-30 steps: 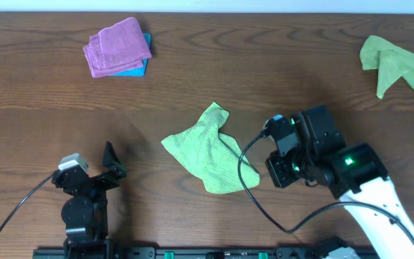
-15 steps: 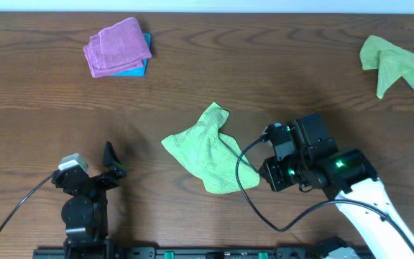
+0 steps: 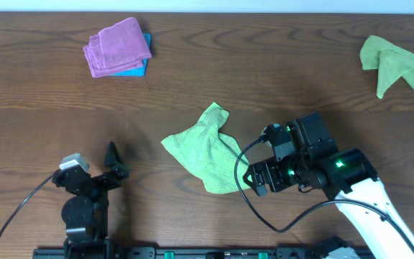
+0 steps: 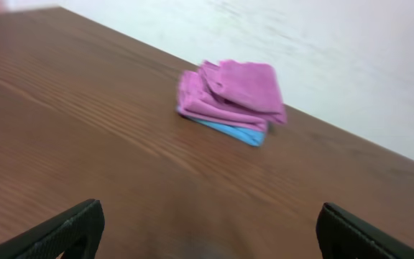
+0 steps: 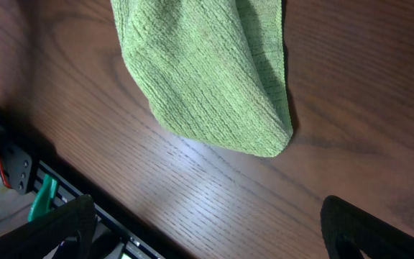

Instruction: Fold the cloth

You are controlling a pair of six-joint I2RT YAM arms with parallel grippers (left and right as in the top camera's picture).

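Overhead vs a second back: seeing right claw (image 3: pixel 254 178) sprung from shut to jaws wide, gripping nothing, nudged closer to cloth (image 3: pixel 205 152). Finding cloth crumpled flat on table (image 3: pixel 192 79), near corner just ahead of the claw tips, heap shape unchanged. Seeing left claw (image 4: pixel 207 223) spread wide, empty, unmoved, cloth well off to its right.
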